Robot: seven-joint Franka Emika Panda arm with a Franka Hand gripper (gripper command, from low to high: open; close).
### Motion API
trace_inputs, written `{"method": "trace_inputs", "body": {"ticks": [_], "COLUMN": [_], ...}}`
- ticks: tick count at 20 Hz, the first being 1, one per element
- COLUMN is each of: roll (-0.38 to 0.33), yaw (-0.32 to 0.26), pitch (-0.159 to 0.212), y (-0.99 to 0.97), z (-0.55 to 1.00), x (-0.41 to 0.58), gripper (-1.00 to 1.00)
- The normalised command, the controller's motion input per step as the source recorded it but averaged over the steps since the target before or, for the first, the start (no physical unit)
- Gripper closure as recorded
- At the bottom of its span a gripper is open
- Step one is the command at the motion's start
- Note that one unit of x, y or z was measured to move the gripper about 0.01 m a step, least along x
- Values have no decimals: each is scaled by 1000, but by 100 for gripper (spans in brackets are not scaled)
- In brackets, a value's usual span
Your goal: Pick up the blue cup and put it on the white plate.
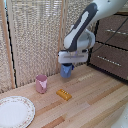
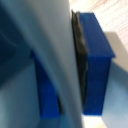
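The blue cup [image 1: 66, 71] hangs above the wooden table, held from above by my gripper [image 1: 67, 64], which is shut on it. In the wrist view the blue cup [image 2: 97, 60] fills the picture, its wall pinched against a dark finger pad [image 2: 79, 55]. The white plate [image 1: 14, 111] with a faint patterned rim lies at the front of the exterior view's left, well away from the cup. The cup is lifted off the tabletop and sits to the exterior view's right of the pink cup.
A pink cup [image 1: 41, 84] stands between the plate and my gripper. A small yellow-orange block [image 1: 63, 94] lies on the wooden table [image 1: 95, 100] in front of the gripper. A woven screen [image 1: 35, 35] stands behind, and dark drawers [image 1: 112, 45] at the exterior view's right.
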Motion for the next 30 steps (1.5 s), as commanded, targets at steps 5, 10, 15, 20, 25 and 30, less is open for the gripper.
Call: {"method": "trace_inputs", "body": {"ticks": [5, 10, 15, 20, 25, 30], "roll": [0, 0, 0, 0, 0, 0], "yaw": [81, 41, 12, 0, 0, 0], "pitch": [141, 127, 78, 12, -9, -32], "y": [552, 749, 861, 918, 959, 966], "z": [993, 905, 670, 248, 2, -25], "x": [491, 326, 63, -181, -299, -298], "gripper": [100, 100, 100, 100, 100, 100]}}
